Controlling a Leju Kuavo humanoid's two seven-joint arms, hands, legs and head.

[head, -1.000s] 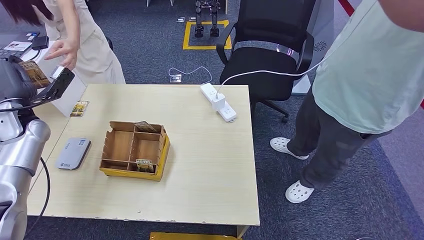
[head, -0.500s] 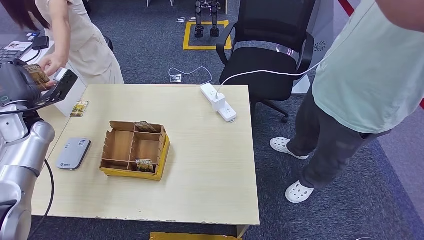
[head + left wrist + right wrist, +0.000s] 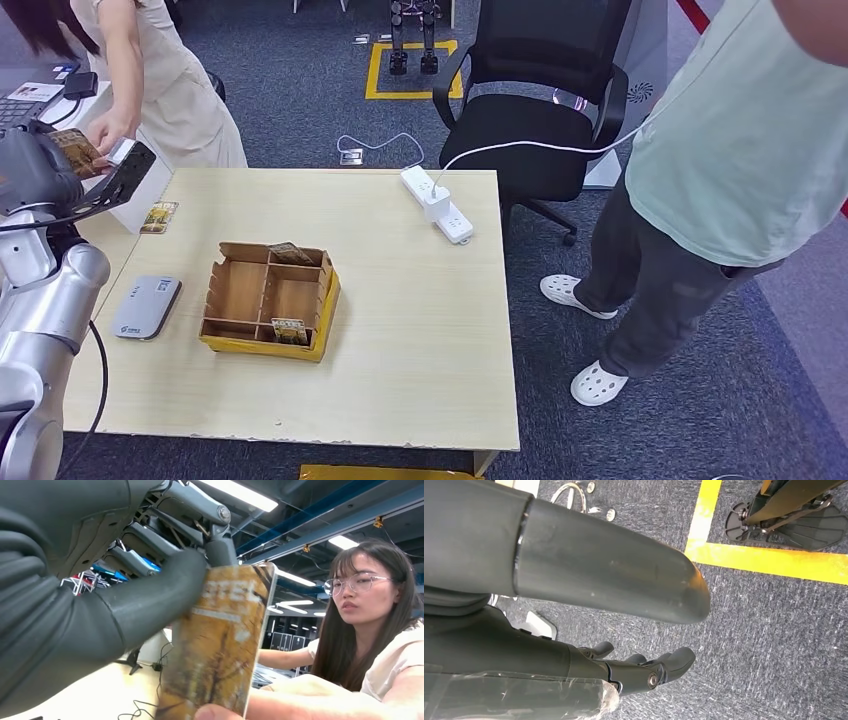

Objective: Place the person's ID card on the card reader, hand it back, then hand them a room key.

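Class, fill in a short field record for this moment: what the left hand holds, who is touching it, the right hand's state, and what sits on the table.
left hand: holds a card between thumb and fingers, raised toward the person
person's hand: fingertips touching the card's edge
right hand: holds nothing, hangs over the carpet, fingers slightly curled
card reader: flat on the table, nothing on it
divided box: cards in two compartments
loose card: near the table's far left corner
power strip: far edge, plug in it

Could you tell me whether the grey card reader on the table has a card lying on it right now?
No, the card reader lies bare on the table; the left hand holds a card up by the person's hand.
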